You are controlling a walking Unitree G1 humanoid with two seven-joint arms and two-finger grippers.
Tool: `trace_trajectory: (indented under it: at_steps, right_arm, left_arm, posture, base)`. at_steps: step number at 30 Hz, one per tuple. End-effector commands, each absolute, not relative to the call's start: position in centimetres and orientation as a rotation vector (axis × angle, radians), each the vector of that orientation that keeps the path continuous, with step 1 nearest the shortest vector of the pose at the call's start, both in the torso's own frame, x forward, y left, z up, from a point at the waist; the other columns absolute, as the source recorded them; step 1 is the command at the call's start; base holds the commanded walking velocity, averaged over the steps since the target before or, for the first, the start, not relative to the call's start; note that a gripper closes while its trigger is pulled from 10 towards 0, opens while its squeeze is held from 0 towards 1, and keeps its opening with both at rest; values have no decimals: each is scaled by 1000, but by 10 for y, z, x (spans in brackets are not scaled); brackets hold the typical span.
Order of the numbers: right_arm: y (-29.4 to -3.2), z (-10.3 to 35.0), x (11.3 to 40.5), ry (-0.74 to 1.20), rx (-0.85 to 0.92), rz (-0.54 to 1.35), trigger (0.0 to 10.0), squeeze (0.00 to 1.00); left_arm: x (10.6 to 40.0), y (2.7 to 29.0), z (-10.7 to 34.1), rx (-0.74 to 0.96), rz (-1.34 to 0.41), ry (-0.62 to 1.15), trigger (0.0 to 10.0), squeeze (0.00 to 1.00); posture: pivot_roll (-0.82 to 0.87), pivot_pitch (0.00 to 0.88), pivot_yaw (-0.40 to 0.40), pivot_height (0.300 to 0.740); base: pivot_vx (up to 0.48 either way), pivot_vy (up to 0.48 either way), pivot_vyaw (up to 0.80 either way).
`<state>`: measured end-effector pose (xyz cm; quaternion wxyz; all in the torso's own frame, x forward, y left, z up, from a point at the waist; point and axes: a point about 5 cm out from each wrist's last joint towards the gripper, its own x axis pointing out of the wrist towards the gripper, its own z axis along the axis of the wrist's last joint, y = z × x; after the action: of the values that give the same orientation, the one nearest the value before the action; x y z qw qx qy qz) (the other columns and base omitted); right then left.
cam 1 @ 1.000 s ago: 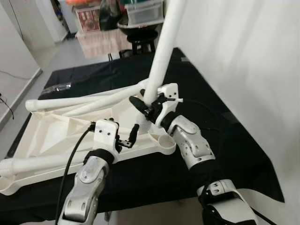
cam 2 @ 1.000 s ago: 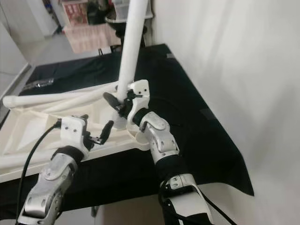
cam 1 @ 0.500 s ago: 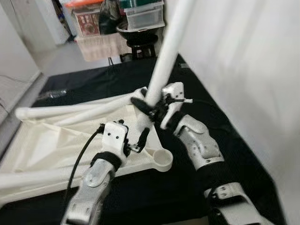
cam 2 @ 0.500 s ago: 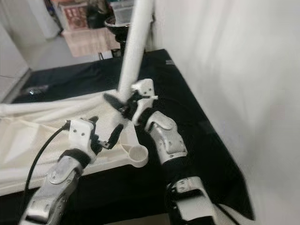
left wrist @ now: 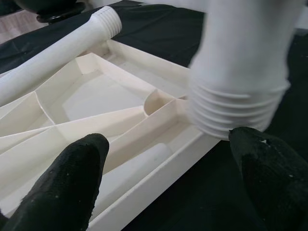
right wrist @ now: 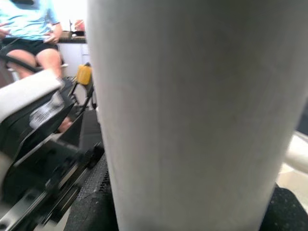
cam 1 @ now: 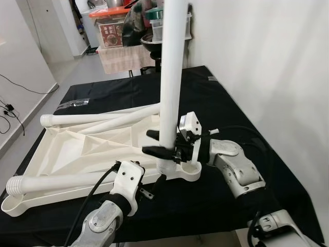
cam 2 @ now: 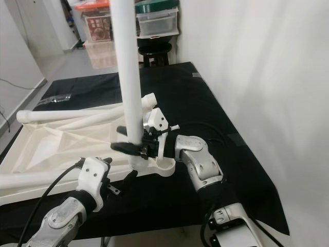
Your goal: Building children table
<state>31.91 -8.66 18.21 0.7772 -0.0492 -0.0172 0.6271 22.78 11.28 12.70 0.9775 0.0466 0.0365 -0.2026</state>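
The cream table top [cam 1: 77, 146] lies upside down on the black cloth. Three white legs lie along it, two at the far side [cam 1: 103, 116] and one at the near side [cam 1: 56, 180]. My right gripper [cam 1: 160, 144] is shut on a fourth white leg [cam 1: 170, 77] and holds it upright. That leg's threaded end [left wrist: 236, 115] sits just beside the round corner socket [cam 1: 189, 170]. My left gripper [cam 1: 153, 188] hovers open by the top's near edge, just below the leg's end, its black fingers [left wrist: 72, 178] spread wide with nothing between them.
The black-clothed table [cam 1: 241, 128] ends close to a white wall [cam 1: 267, 62] on the right. Storage boxes [cam 1: 110, 31] and a dark stool [cam 1: 154, 49] stand beyond the far end. A clear bag [cam 1: 72, 104] lies on the cloth. A seated person [right wrist: 29, 29] appears in the right wrist view.
The held leg has swung from tilted to upright and come down toward the near corner socket. My left gripper has drawn back to the top's near edge. The camera has also shifted.
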Motion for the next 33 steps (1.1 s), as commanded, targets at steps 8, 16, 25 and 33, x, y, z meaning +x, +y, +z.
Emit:
trace_trajectory:
  at_steps: [8, 16, 25, 33]
  right_arm:
    - [-84, 180, 317, 4, -116, 1491, 10000, 0]
    - [-84, 186, 311, 23, -91, 1638, 10000, 0]
    - [-79, 190, 306, 34, -94, 1735, 10000, 0]
    - [-78, 199, 311, 4, -96, 1756, 10000, 0]
  left_arm:
    - [215, 114, 129, 51, -457, 101, 10000, 0]
    - [202, 110, 131, 24, -509, 112, 10000, 0]
    - [201, 108, 134, 38, -526, 111, 10000, 0]
    - [194, 105, 135, 71, -601, 112, 10000, 0]
  posture:
    - [-36, 66, 84, 740]
    - [-7, 110, 88, 740]
    - [14, 127, 88, 740]
    - [21, 147, 94, 740]
  base:
    - [0, 0, 0]
    - [0, 0, 0]
    - [0, 0, 0]
    - [0, 0, 0]
